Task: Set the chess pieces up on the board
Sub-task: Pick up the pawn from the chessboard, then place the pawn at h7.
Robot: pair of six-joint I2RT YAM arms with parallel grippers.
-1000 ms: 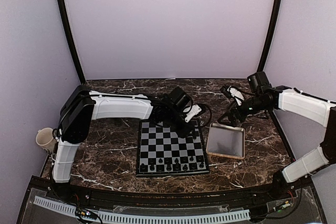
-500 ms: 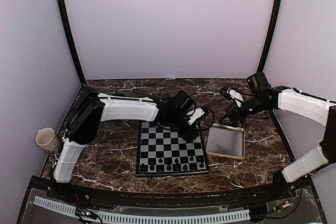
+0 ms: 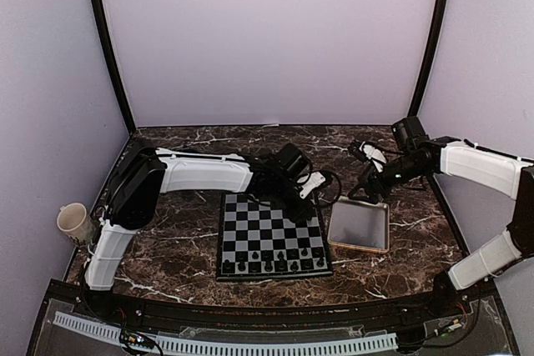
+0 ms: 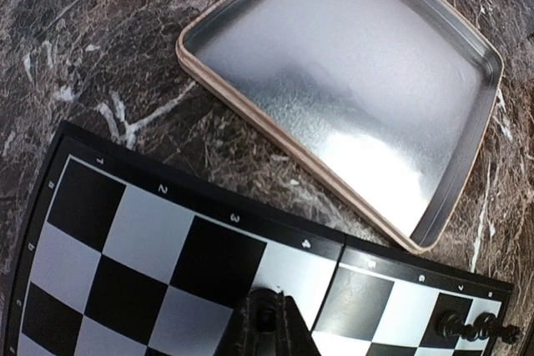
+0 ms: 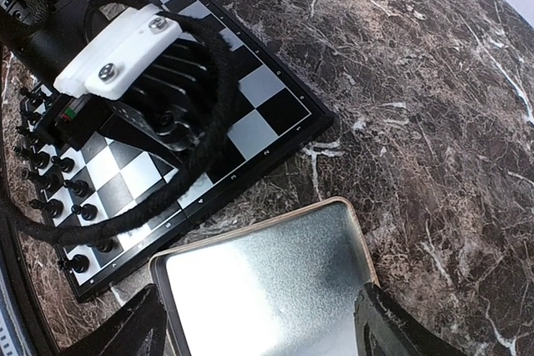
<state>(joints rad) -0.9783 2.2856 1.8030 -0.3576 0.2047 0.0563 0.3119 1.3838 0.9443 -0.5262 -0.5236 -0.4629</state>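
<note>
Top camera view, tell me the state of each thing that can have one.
board, lying flat and unfolded
chess pieces, standing in the board's near rows
tray, empty
left end effector, shut on a chess piece at the board
right end effector, open, above the tray
mug, upright

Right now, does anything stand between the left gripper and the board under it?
A dark chess piece does. The left gripper is closed on it at the board; the other chess pieces stand off to one side.
</note>
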